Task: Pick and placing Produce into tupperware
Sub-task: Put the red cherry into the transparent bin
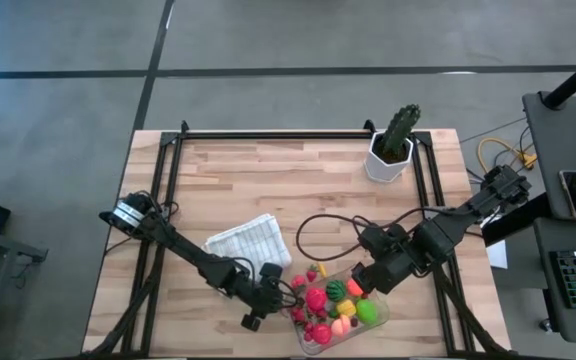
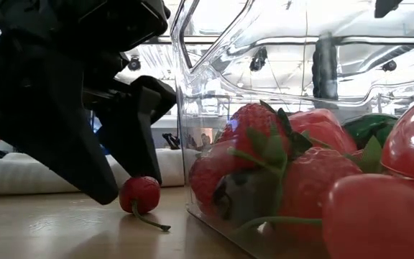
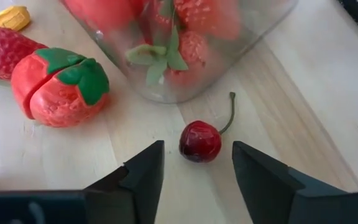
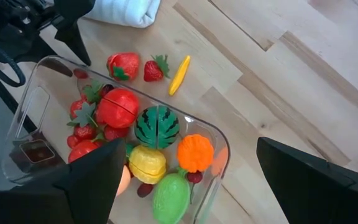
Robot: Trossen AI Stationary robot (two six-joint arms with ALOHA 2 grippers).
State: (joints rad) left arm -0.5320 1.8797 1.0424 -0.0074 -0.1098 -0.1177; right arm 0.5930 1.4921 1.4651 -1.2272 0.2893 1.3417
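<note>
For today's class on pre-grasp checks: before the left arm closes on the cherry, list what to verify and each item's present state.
1. Cherry lies between the left pincer fingers: ok.
2. Left pincer wide enough to clear it: ok.
3. Cherry free of the tupperware wall: ok, a gap shows.
4. Stem clear of the fingers: ok, it points away.
5. Right pincer out of the way: ok, open above the tupperware's far end.
6. Room left in the tupperware: cannot tell.
</note>
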